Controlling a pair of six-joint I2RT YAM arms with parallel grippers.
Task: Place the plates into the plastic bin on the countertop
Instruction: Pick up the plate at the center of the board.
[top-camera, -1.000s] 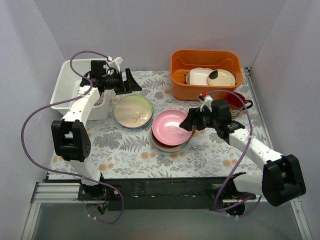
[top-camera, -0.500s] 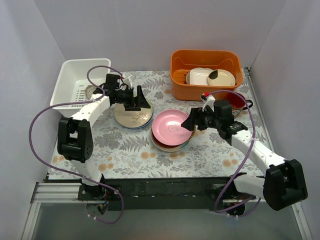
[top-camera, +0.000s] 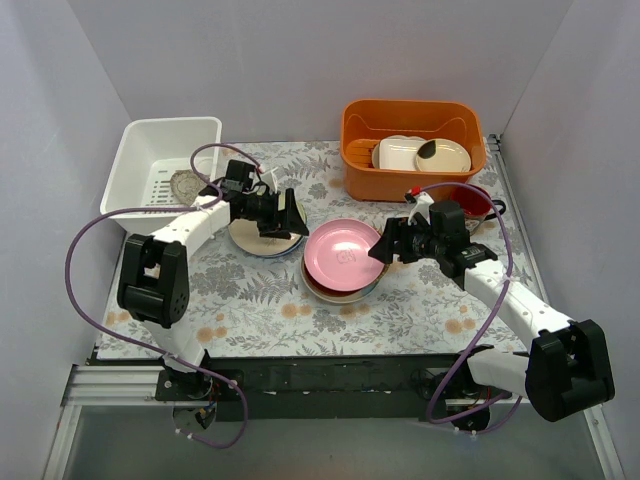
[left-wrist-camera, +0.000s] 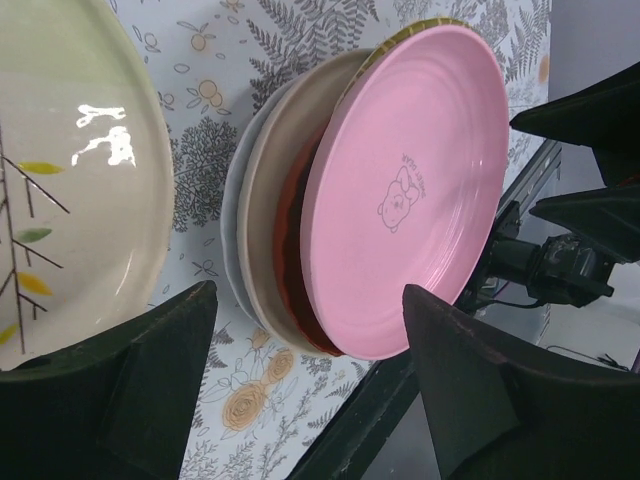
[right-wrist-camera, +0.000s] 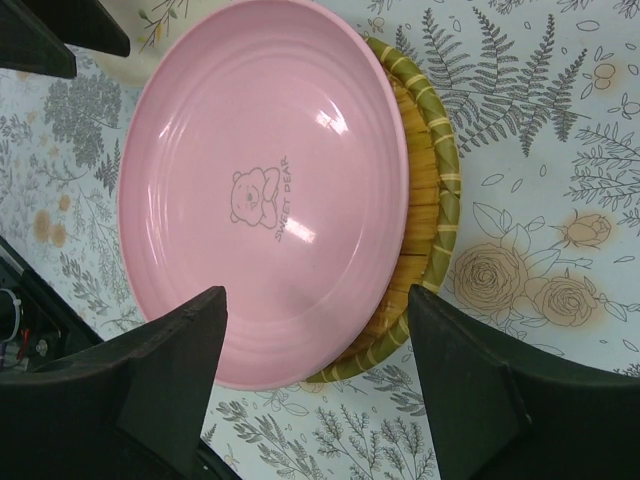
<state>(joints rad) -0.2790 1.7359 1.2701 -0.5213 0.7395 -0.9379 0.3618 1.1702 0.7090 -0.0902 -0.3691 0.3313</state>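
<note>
The white plastic bin (top-camera: 150, 150) stands at the far left of the countertop (top-camera: 250, 295), and a silvery plate (top-camera: 185, 185) lies in it. A cream-green plate (top-camera: 255, 240) (left-wrist-camera: 70, 180) with a leaf sprig lies right of the bin. My left gripper (top-camera: 290, 218) (left-wrist-camera: 308, 293) hangs open and empty over its right edge, facing the stack. That stack sits mid-table: a pink plate (top-camera: 343, 252) (left-wrist-camera: 410, 190) (right-wrist-camera: 265, 190) tilted on top, a yellow woven plate (right-wrist-camera: 430, 180) and a red-brown one (left-wrist-camera: 285, 250) under it. My right gripper (top-camera: 380, 248) (right-wrist-camera: 315, 295) is open at the pink plate's right edge, holding nothing.
An orange tub (top-camera: 413, 150) with cream dishes stands at the back right. A red mug (top-camera: 472, 200) sits just behind my right arm. Grey walls close in both sides and the back, and a black rail (top-camera: 330, 375) runs along the near edge.
My left arm has come down and forward, over the cream-green plate. My right gripper has edged a little away from the pink plate's middle. Both pairs of jaws have narrowed slightly.
</note>
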